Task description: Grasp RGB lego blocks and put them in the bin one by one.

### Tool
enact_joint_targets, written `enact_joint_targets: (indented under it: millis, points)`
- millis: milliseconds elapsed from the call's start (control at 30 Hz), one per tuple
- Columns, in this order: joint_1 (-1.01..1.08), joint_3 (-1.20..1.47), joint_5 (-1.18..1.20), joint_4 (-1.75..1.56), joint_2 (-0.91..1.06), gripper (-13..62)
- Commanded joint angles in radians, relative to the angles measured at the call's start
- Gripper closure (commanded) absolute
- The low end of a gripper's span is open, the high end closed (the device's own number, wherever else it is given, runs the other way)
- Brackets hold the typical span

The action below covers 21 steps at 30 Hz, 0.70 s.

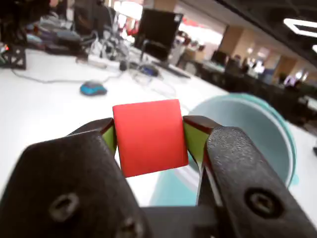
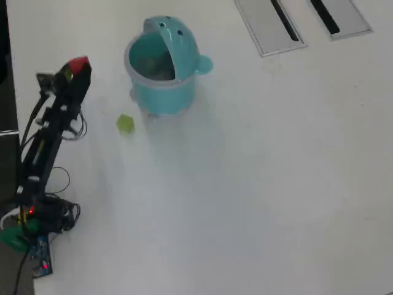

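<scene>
I'm mid-carry. Bin (image 2: 161, 83) stands upright, mouth opening up and toward the arm, lid hood at the back. Gripper (image 1: 150, 141) jaws clamp the red block (image 1: 149, 136), lifted left of the bin in the overhead view. Next: swing right over the mouth, release. Green block (image 2: 125, 123) waits on the table; it's cube-ish, so probably no long axis.
</scene>
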Motion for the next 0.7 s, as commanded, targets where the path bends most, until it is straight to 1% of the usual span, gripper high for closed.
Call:
enact_joint_targets:
  millis: [0, 433, 567, 667]
  points:
    - [0.011, -0.167, 0.020, -0.101, -0.057, 39.2]
    - [0.041, -0.512, 0.020, -0.166, -0.390, 39.2]
    - [0.078, -0.758, 0.020, -0.166, -0.565, 39.1]
    - [0.087, -0.836, 0.020, -0.166, -0.621, 39.1]
